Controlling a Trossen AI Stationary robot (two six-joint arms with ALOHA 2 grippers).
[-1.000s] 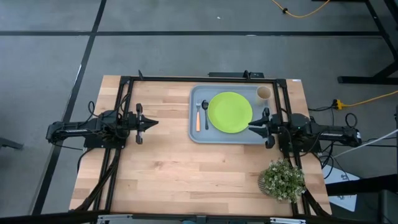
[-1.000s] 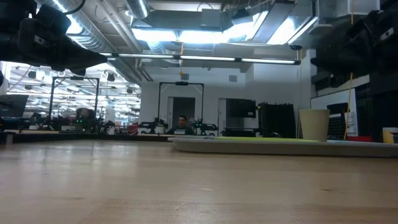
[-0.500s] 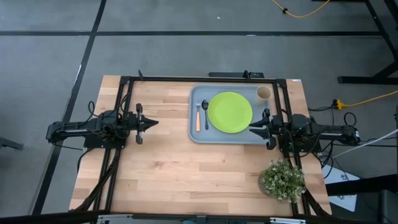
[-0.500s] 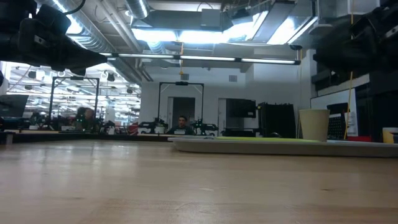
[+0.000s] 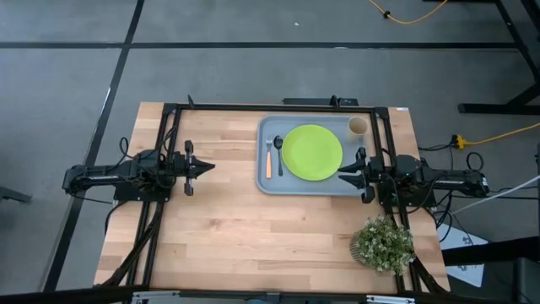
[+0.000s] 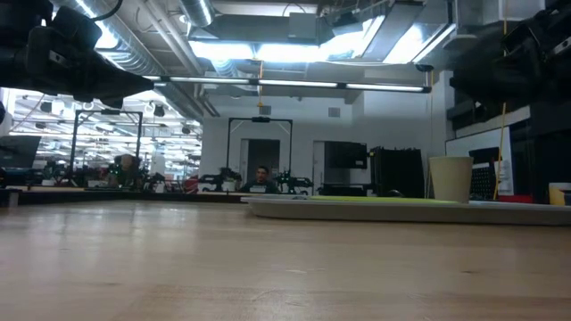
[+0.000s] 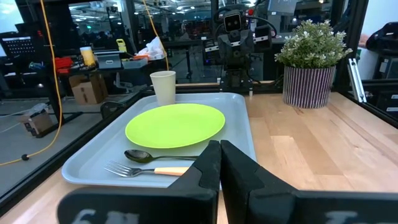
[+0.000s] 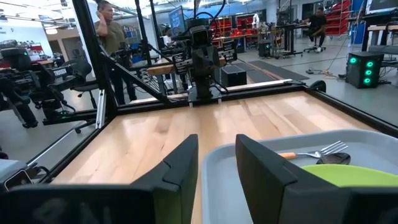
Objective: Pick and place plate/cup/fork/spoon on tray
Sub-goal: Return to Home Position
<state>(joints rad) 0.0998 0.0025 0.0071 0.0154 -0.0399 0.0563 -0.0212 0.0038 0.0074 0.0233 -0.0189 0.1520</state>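
Observation:
The grey-blue tray (image 5: 263,181) lies at the table's far right. On it rest the lime-green plate (image 5: 312,152), the tan cup (image 5: 358,127) upright in its far right corner, the orange-handled fork (image 5: 269,158) and the dark spoon (image 5: 279,154) side by side left of the plate. All show in the left wrist view: plate (image 7: 175,124), cup (image 7: 163,86), spoon (image 7: 149,155), fork (image 7: 143,169). My right gripper (image 5: 341,174) is open and empty above the tray's near right part (image 8: 214,163). My left gripper (image 5: 207,166) is shut and empty, left of the tray.
A bushy potted plant (image 5: 384,243) stands at the table's near right corner, just beside my right arm. Bare wood (image 5: 236,228) spreads over the table's left and near parts. A black frame (image 5: 169,118) runs along the table's edges.

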